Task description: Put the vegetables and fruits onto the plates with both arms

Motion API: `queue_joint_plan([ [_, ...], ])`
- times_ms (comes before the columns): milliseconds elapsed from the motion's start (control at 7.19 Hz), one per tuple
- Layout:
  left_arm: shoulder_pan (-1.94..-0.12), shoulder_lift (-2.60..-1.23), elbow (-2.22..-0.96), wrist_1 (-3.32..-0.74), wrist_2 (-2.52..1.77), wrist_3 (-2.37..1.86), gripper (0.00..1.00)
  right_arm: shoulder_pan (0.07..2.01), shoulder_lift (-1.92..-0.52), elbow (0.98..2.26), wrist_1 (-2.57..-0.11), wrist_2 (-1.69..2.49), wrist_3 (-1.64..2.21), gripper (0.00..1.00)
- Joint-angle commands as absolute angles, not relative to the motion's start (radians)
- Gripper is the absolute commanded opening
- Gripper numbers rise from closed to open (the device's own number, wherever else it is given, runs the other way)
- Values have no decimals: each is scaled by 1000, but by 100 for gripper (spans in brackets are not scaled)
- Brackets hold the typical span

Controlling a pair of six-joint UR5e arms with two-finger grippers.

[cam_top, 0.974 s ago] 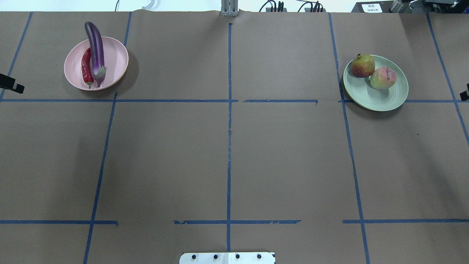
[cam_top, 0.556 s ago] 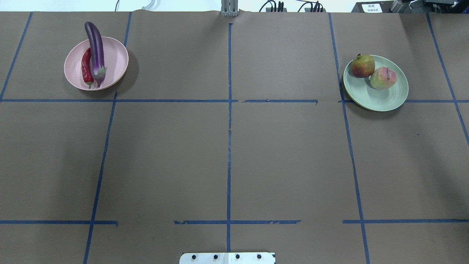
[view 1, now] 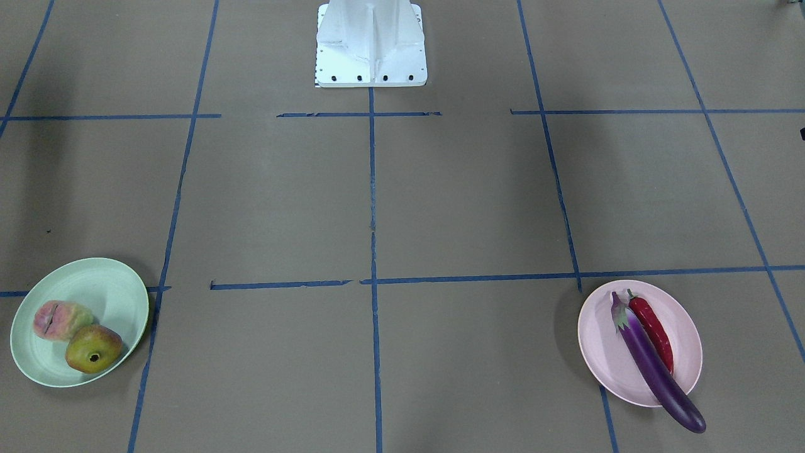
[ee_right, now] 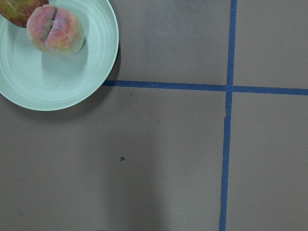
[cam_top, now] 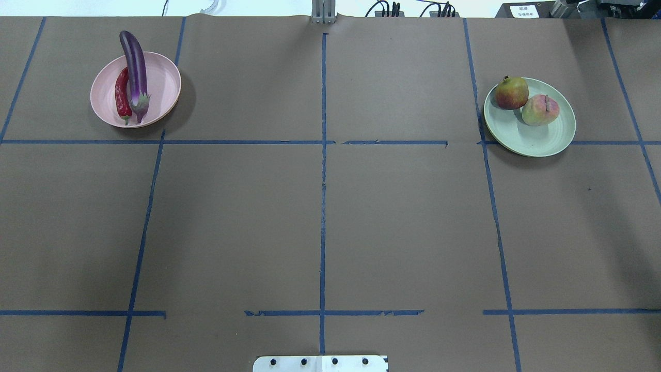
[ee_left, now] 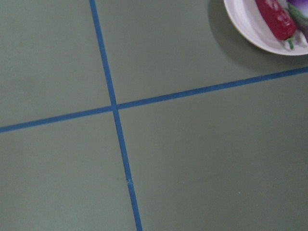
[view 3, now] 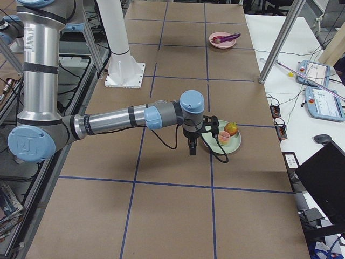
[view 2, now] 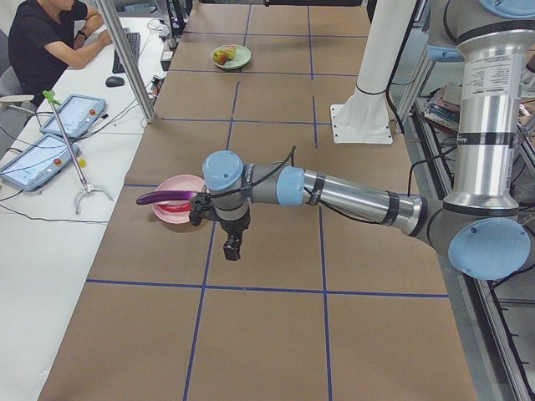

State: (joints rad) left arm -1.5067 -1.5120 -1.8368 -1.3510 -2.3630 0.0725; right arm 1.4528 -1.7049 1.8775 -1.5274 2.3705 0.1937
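The purple eggplant (cam_top: 135, 67) and the red chili pepper (cam_top: 122, 95) lie side by side on the pink plate (cam_top: 162, 85) at the far left; the eggplant's tip overhangs the rim. The red-yellow fruit (cam_top: 512, 92) and the pale blushed fruit (cam_top: 540, 110) sit on the mint green plate (cam_top: 537, 139) at the far right. The left gripper (view 2: 231, 246) hangs above the table beside the pink plate, empty. The right gripper (view 3: 192, 147) hangs beside the green plate, empty. I cannot tell whether either is open or shut.
Blue tape lines grid the brown table. The white base pedestal (view 1: 371, 44) stands at the robot's edge. An operator (view 2: 50, 33) sits at a side desk with tablets (view 2: 38, 159) beyond the far edge.
The black gripper tips seen at the left and right edges of the overhead view a second ago have moved out of it. The food and plates have not moved.
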Motion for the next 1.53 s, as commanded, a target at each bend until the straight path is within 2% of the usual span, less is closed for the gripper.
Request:
queue_joint_plan([
  [0,-1523,-1465,-1842,-1335,-2367,81,100,1453,-1707,1872,-1548,2350,190,100],
  [139,-1557,-1460,-1847,-1338,-2368,84,100,1453,-1753,1881,-1540,2347,184,100],
  [834,-1555,-1470,-1847,-1334,-2370,77,100,1430,-1756,1884,-1566,2349,135,100],
  [1252,-1555,-1451,-1850,-1338,-2368,75,100,1489,-1665,1908,-1822,2349,-51,100],
  [1391,-1554,-1445,-1835,-1342,-2370,77,100,1491,-1660,1910,-1827,2347,-57,100],
])
